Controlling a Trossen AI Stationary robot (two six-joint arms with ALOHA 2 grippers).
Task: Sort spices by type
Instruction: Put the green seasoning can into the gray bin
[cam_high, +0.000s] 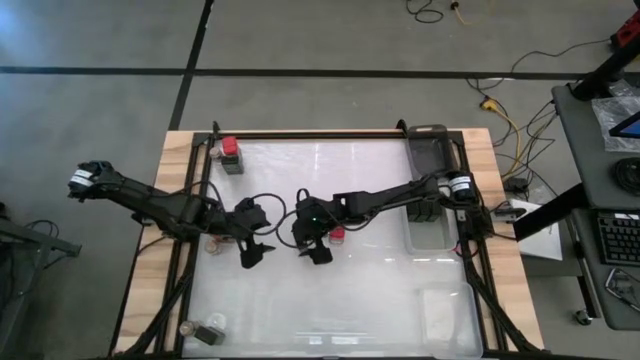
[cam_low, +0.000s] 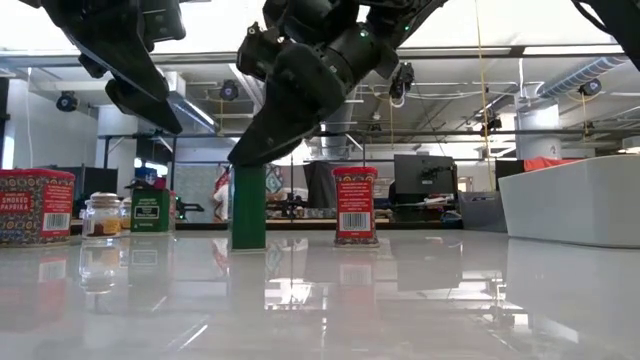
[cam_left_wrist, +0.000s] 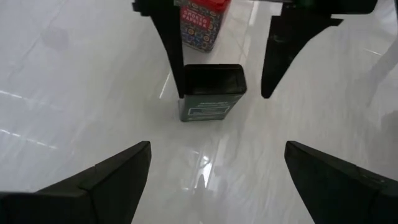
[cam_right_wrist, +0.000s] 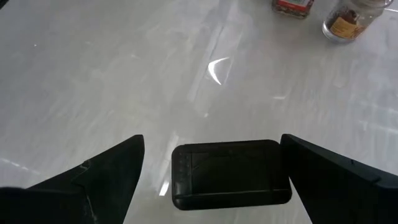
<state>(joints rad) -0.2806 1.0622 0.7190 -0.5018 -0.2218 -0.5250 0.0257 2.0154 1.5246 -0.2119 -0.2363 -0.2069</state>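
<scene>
Spices spread over the white table (cam_high: 380, 300), both grippers near its centre.

At the far left we find a red tin (cam_high: 231, 149) with a dark container just beside it, and at the near left corner a small jar (cam_high: 186, 329) next to a dark block (cam_high: 211, 332). Moving right, we note the left gripper (cam_high: 257, 251) with its fingers spread apart and nothing between them, pointing toward the centre. Next, we see the right gripper (cam_high: 318, 249) above a dark green tin (cam_low: 247, 208); its fingers are released and stand on either side of the tin's black lid (cam_right_wrist: 230, 173), and we cannot tell whether they touch it. Just beside that stands a second red tin (cam_low: 355, 205), upright. Clear trays (cam_high: 428, 160) lie along the right side.
</scene>
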